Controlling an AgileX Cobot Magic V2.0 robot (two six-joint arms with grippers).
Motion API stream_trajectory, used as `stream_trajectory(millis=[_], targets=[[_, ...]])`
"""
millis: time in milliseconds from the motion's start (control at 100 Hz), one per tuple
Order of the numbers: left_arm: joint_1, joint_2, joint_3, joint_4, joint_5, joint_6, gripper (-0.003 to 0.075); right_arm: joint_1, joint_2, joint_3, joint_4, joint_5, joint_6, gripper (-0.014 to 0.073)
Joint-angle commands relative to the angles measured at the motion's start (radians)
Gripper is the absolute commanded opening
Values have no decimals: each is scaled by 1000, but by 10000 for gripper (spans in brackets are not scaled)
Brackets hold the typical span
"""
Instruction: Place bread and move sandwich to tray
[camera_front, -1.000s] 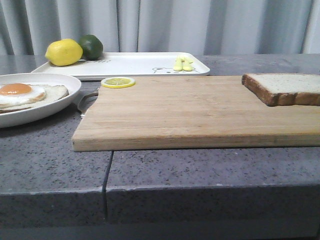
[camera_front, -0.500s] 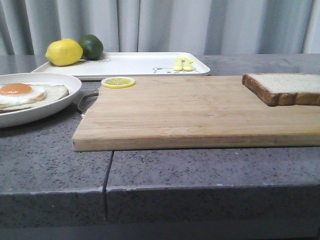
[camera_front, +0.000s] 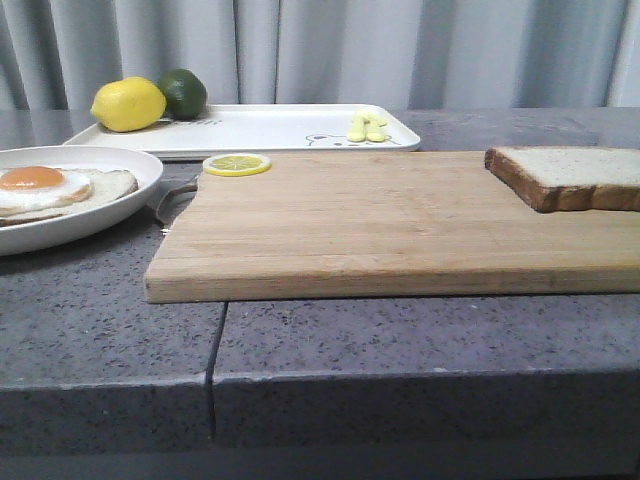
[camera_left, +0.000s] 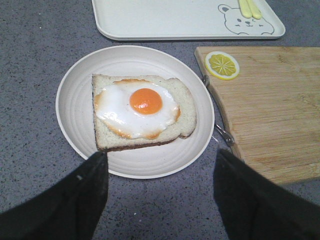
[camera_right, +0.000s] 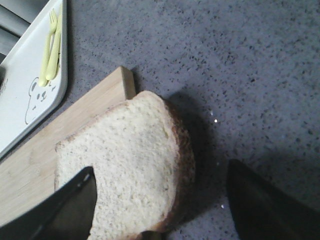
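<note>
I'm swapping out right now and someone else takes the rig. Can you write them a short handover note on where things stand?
Left gripper: open, empty, above the plate.
Right gripper: open, empty, over the bread.
The bread lies on the far right corner of the cutting board, partly overhanging it.
The plate holds the lower slice with the fried egg on top, uncovered.
The tray, behind the board, carries a lemon, a lime and a yellow fork.
Done: nothing yet.
Left: set the bread on the egg, then move the sandwich to the tray.
</note>
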Motion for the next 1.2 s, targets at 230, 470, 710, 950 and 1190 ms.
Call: stream_trajectory(millis=[230, 470, 710, 950, 1190], targets=[[1, 6, -35, -22, -62, 0, 418, -7, 20, -31, 47, 63, -49, 540], [1, 6, -35, -22, -62, 0, 418, -7, 25, -32, 47, 64, -52, 540], [1, 6, -35, -22, -62, 0, 418, -7, 49, -32, 68, 72, -56, 540], [1, 6, -35, -22, -62, 0, 418, -7, 71, -32, 99, 92, -81, 540], [1, 6, -35, -22, -62, 0, 418, -5, 94, -32, 139, 118, -103, 540]])
